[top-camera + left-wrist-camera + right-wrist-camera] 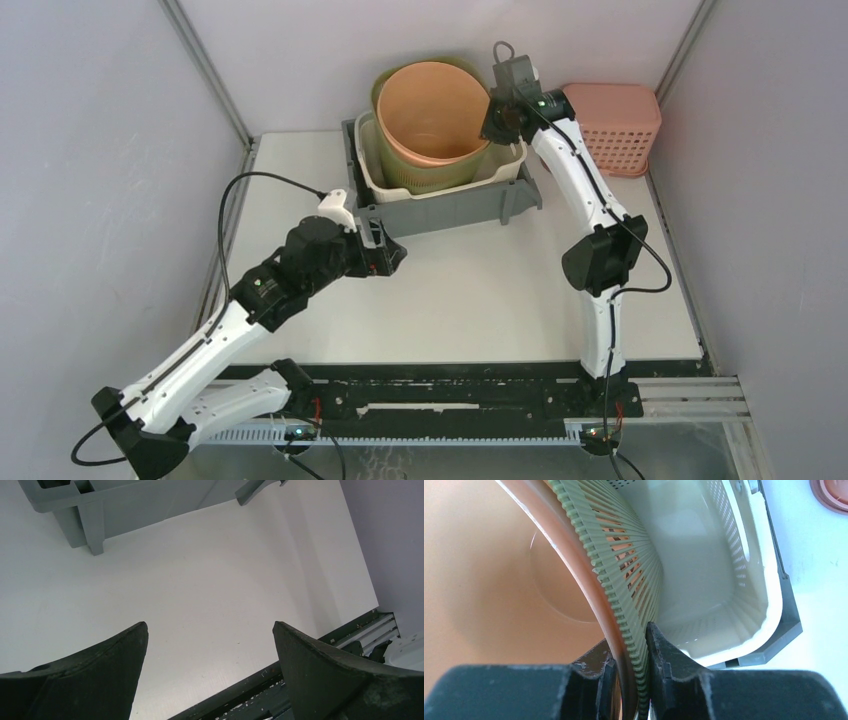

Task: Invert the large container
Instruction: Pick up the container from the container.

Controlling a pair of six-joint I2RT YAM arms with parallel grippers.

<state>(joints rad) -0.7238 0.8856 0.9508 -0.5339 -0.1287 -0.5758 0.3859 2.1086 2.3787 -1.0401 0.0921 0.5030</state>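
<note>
We see a white table [480, 300] with both arms bolted at its near edge. At the far middle of the table stands a grey crate [450, 205]. Inside it sits a cream basket [480, 178] with perforated walls. A green basket [425, 172] with slatted sides stands in the cream one, mouth up, rising well above the crate's rim. Nested inside the green basket is an orange tub [430, 110], its rim lying just inside the green rim; we look straight down into its bare bottom. So the large container is upright, not yet turned over. A pink basket [620, 125] stands in the far right corner, well apart from the crate.

The right gripper [492, 125] reaches to the right side of the two rims. From its wrist we see it pinching both walls together: one finger [599, 675] inside the tub, the other finger [664, 660] against the outer green slats.

The left gripper [210, 630] hangs above bare table just beside the crate's near left corner. Its jaws are spread wide and nothing lies between them.
</note>
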